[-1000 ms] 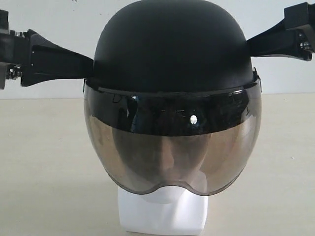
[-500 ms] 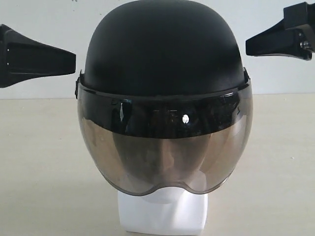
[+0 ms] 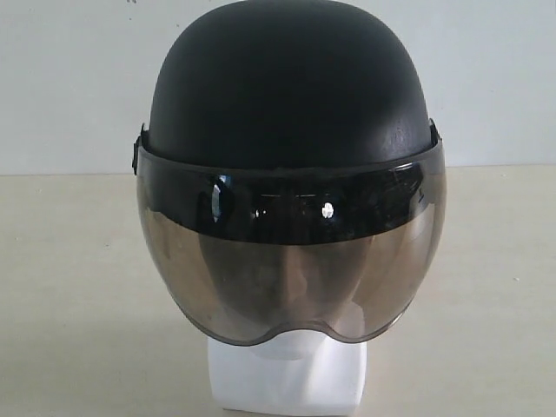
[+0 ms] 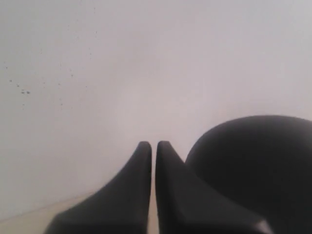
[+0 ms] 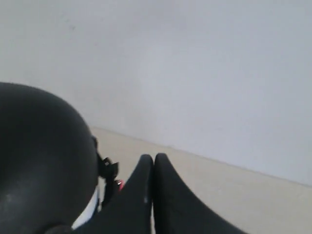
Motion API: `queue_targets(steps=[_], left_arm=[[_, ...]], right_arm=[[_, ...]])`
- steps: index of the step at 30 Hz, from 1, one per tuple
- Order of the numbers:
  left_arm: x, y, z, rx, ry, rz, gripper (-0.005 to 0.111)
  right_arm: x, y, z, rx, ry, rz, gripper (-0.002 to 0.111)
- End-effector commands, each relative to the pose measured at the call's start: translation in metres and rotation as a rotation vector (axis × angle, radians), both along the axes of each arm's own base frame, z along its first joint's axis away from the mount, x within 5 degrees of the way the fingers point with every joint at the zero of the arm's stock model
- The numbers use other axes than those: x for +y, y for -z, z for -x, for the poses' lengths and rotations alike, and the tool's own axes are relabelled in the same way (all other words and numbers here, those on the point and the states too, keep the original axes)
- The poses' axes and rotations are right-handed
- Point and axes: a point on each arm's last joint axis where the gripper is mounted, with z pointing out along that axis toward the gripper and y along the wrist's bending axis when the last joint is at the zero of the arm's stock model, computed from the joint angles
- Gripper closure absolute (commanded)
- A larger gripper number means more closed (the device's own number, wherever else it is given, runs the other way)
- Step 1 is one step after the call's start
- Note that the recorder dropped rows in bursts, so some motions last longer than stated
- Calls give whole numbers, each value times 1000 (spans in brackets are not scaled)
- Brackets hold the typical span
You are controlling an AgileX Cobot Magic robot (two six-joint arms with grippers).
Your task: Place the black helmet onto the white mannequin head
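Observation:
The black helmet [image 3: 291,87] sits on the white mannequin head [image 3: 288,378], its smoky visor down over the face; only the chin and blocky neck base show below the visor. Neither gripper appears in the exterior view. In the left wrist view my left gripper [image 4: 153,145] is shut with nothing between its fingers, and the helmet's dome [image 4: 258,165] lies beside it, apart. In the right wrist view my right gripper [image 5: 153,157] is shut and empty, with the helmet [image 5: 39,156] and its side strap fitting [image 5: 108,170] close by.
A beige tabletop [image 3: 69,287] spreads around the mannequin, and a plain white wall [image 3: 69,78] stands behind it.
Both grippers let go of the helmet's sides and drew outward, out of the exterior view. The helmet settled slightly to the left on the head.

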Motion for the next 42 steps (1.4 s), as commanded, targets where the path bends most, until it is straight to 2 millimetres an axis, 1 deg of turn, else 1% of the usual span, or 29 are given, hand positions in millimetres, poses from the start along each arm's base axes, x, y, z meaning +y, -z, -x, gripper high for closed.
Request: queue_targets(steps=[1,6,10,13,30,33,35,37,39,42], left_arm=[[-3,13,1,47,32,-28,102],[-3,14,1,50,35,-28,102],[-3,14,1,50,35,-28,102],[-3,14,1,50,35,-28,102],[-3,14,1,50,35,-28,102],[-3,14,1,50,35,-28,102],[-3,14,1,50,35,-28,102],[-3,14,1,50,35,-28,102],[-3,14,1,50,35,-28,102],[-3,14,1,50,35,-28,102]], right_arm=[[-11,0,26,-126,152,-9,108],[-10,-9,49,-201,155,-16,108],[-10,-14,60,-239,155,-17,108],[-10,-16,63,-249,155,-17,108],[-10,-16,63,-249,154,-19,108],[-14,-23,73,-308,204,-53,108],[-14,-25,88,-353,212,-55,108],[-15,-16,104,-396,240,-58,108],[-18,-2,122,-445,279,-45,108],[-24,24,135,-478,347,-41,108]])
